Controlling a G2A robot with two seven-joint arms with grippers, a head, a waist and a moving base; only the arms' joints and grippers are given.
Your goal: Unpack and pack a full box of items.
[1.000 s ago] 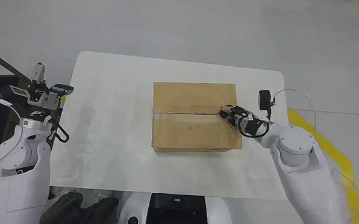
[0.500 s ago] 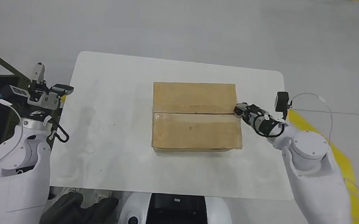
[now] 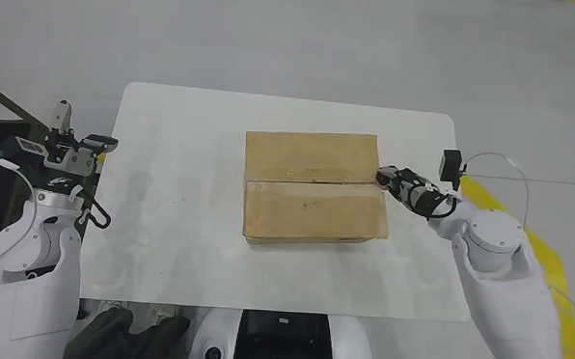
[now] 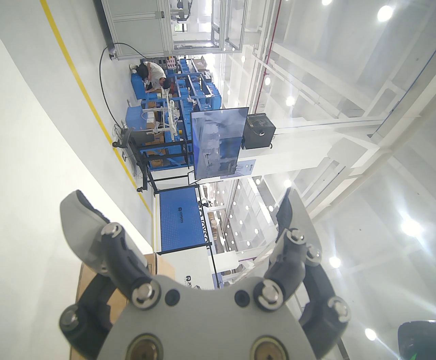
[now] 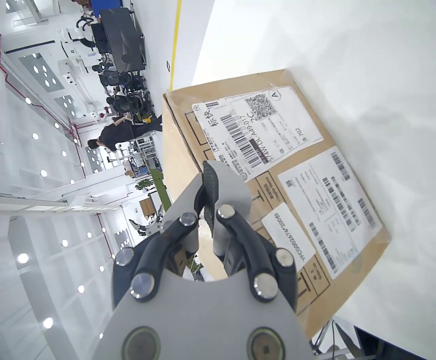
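Note:
A closed brown cardboard box point(image 3: 312, 186) lies in the middle of the white table point(image 3: 169, 232), with a tape seam running along its top. My right gripper point(image 3: 382, 173) is at the box's right edge, level with the seam, fingers shut. In the right wrist view this gripper point(image 5: 207, 174) has its tips pressed together just by the box's top edge, above the side face point(image 5: 306, 191) that carries several white shipping labels. My left gripper point(image 3: 77, 132) is off the table's left edge, far from the box. The left wrist view shows it point(image 4: 184, 197) open and holding nothing.
Bare table surface surrounds the box on all sides. A cable point(image 3: 491, 155) loops from the right wrist over the table's right edge. Yellow floor tape point(image 3: 526, 238) runs past the table on the right.
My right gripper drew back to the right, from over the box's seam to its right edge, then nearly stopped. The left arm and the box stayed put.

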